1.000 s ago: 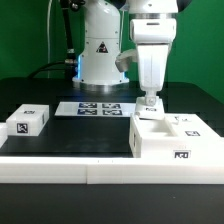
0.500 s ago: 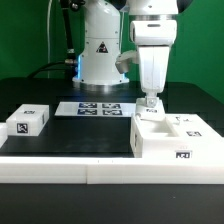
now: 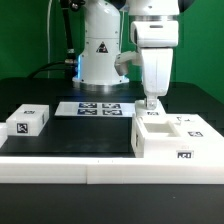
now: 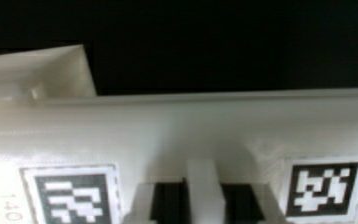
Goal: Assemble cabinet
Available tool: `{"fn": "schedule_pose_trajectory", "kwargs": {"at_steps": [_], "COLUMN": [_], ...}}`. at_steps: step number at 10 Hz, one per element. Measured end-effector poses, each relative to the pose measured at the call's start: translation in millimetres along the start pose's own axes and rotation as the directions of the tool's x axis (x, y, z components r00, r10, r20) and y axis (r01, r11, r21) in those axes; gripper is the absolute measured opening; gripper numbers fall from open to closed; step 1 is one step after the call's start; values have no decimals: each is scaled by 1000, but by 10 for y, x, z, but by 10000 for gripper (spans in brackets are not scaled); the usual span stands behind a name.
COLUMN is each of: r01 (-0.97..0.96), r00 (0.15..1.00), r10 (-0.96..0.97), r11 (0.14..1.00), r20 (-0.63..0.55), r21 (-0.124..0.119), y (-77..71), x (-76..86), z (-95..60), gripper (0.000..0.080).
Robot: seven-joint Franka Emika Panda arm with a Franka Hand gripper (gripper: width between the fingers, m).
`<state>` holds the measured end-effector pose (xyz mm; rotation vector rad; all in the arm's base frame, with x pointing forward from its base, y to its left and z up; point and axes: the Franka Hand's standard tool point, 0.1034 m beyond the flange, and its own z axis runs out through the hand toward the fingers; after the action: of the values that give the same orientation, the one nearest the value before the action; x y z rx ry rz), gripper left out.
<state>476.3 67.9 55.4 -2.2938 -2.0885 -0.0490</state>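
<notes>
The cabinet point(image 3: 176, 141), a large white box with black-and-white tags, lies on the black table at the exterior view's right. My gripper point(image 3: 152, 104) points straight down onto the box's far left corner. Its fingers are close together, with a thin white upright handle on the box between them. In the wrist view the gripper point(image 4: 202, 200) shows two dark fingers point(image 4: 165, 200) with a white strip between them. The cabinet's white surface point(image 4: 211, 125) fills the lower part of that view, with a tag point(image 4: 69, 195) on either side of the fingers.
A small white two-tag block point(image 3: 28, 121) lies at the exterior view's left. The marker board point(image 3: 98, 108) lies flat at the back middle, in front of the arm's base point(image 3: 100, 55). A white ledge point(image 3: 60, 166) runs along the table's front edge.
My gripper has shifted slightly while staying low on the cabinet's far left corner. The block and marker board have not moved.
</notes>
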Motion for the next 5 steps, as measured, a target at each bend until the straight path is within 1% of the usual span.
{"fn": "schedule_pose_trajectory", "kwargs": {"at_steps": [5], "r01": [6], "r00": [1000], "r10": [-6], "r11": [1000], "r20": [-1], "r21": [-3], "y": [14], "x": [-6], "z": [4], "gripper": [70]}}
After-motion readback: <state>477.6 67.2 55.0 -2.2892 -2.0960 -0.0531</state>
